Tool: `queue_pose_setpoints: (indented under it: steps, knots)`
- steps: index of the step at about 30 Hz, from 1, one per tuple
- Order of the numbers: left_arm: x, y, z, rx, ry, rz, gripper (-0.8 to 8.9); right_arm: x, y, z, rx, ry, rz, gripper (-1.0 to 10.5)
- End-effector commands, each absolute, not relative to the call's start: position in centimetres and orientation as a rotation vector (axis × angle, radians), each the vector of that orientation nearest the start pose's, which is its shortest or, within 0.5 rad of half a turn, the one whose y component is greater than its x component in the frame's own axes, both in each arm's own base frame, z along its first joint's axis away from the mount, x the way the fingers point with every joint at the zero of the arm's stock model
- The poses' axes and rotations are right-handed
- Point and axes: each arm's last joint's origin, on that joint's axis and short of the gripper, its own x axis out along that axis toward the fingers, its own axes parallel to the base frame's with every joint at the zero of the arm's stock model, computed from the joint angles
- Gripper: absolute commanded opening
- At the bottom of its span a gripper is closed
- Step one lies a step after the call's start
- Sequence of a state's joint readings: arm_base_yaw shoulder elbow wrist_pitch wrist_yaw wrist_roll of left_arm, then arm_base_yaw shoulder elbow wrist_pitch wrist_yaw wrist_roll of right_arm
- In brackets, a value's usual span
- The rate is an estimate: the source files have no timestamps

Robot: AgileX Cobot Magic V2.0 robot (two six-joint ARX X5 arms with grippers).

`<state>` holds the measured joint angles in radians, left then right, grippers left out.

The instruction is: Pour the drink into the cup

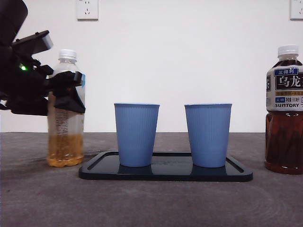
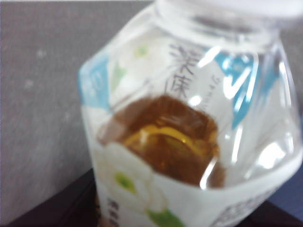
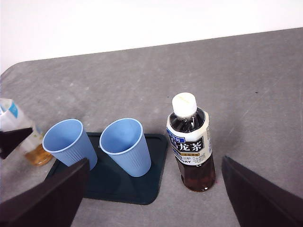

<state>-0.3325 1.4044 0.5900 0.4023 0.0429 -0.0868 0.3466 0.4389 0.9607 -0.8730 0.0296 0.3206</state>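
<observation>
Grey tabletop (image 1: 38,198): left gripper (image 1: 66,92) clasps the capped jasmine tea bottle (image 1: 65,137) upright beside the tray (image 1: 165,174), readying to pour; right gripper (image 3: 151,198) waits, jaws spread.

On the table (image 1: 42,198) in front of me, a tray (image 1: 165,174) sits mid-table with two cups (image 1: 136,135) (image 1: 208,135) standing on it side by side, apart from each other. Toward the table's left edge, just off the tray, stands a bottle (image 1: 65,124) with my left gripper (image 1: 64,92) at its upper half. Toward the right edge stands another bottle (image 1: 284,111), and my right gripper (image 3: 151,198) waits well back from it.
</observation>
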Motion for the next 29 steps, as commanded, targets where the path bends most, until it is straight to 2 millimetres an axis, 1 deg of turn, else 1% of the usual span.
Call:
queue_pose_setpoints:
  steps: [1,6,9,13,17,20,23,25,29]
  knots:
    - [25.8,-9.3,21.5,0.002,0.426,-0.366,2.14,5.0,1.7,36.3,0.241,0.365,0.266,4.4]
    - [24.3,-9.4,25.1,0.031,0.567,-0.376,2.14,5.0,1.7,36.3,0.238,0.365,0.267,4.4]
    - [23.7,-9.7,27.2,0.088,0.653,-0.400,2.14,5.0,1.7,36.3,0.236,0.364,0.263,4.4]
    - [23.3,-10.4,29.8,0.191,0.727,-0.430,2.14,5.0,1.7,36.3,0.236,0.364,0.263,4.4]
    - [23.1,-11.8,31.8,0.348,0.764,-0.378,2.14,5.0,1.7,36.3,0.236,0.364,0.263,4.4]
    - [23.0,-12.9,32.6,0.477,0.791,-0.331,2.14,5.0,1.7,36.3,0.240,0.364,0.263,4.4]
    - [23.2,-14.0,33.1,0.580,0.815,-0.301,2.14,5.0,1.7,36.3,0.241,0.358,0.264,4.4]
    - [23.5,-14.8,33.1,0.637,0.832,-0.288,2.14,5.0,1.7,36.4,0.242,0.353,0.265,4.4]
    - [24.0,-16.4,32.5,0.766,0.864,-0.252,2.14,5.0,1.7,36.4,0.242,0.350,0.266,4.4]
